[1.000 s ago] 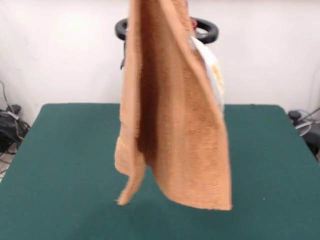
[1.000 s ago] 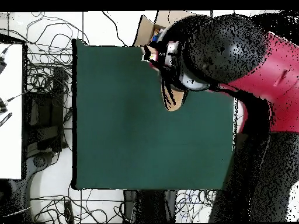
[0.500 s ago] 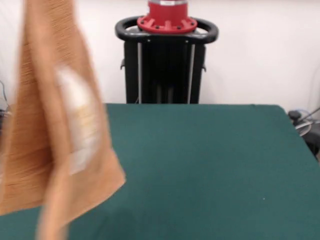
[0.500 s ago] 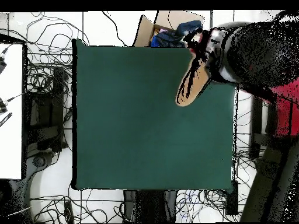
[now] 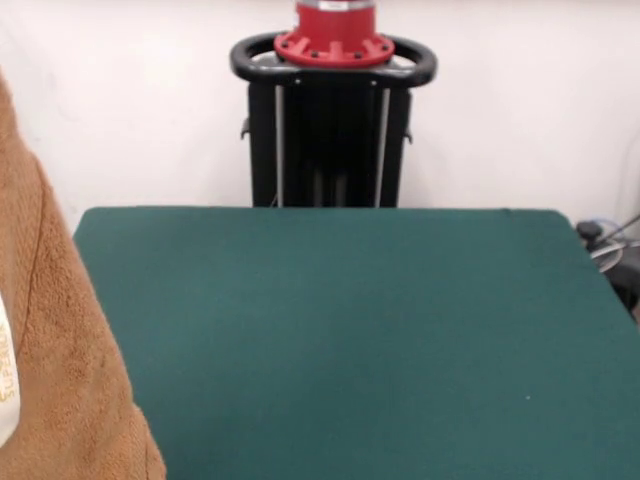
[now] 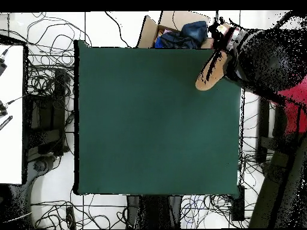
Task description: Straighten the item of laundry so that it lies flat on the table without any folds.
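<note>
towel [image 5: 60, 380]: orange-tan terry, white label with yellow print
table [image 5: 380, 330]: dark green
pedestal [image 5: 330, 130]: black, red top ring
wall [image 5: 520, 100]: white
arm [image 6: 273, 60]: black and red

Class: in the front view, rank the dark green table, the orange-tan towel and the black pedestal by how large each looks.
1. Dark green felt-topped table.
2. Orange-tan terry-cloth towel and black pedestal with red top: unsure. The towel hangs near the camera and is cut off by the picture's edge.
</note>
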Motion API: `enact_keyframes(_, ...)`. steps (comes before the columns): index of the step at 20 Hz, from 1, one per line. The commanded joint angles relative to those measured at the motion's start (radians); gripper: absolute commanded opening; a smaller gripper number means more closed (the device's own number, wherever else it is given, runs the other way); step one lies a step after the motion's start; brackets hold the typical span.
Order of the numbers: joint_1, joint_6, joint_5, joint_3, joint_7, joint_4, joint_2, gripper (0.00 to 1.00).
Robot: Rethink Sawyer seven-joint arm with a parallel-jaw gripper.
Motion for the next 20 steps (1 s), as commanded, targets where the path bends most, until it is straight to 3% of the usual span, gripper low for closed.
enact_keyframes(1,0.01,-0.037,-0.06,0.078,-0.059,0.104,0.002,0.0)
enact_keyframes(10,0.068,-0.055,-0.112,0.035,0.048,0.16,-0.036,0.0)
enact_keyframes(20,0.153,-0.245,-0.159,-0.031,0.19,0.287,-0.042,0.0)
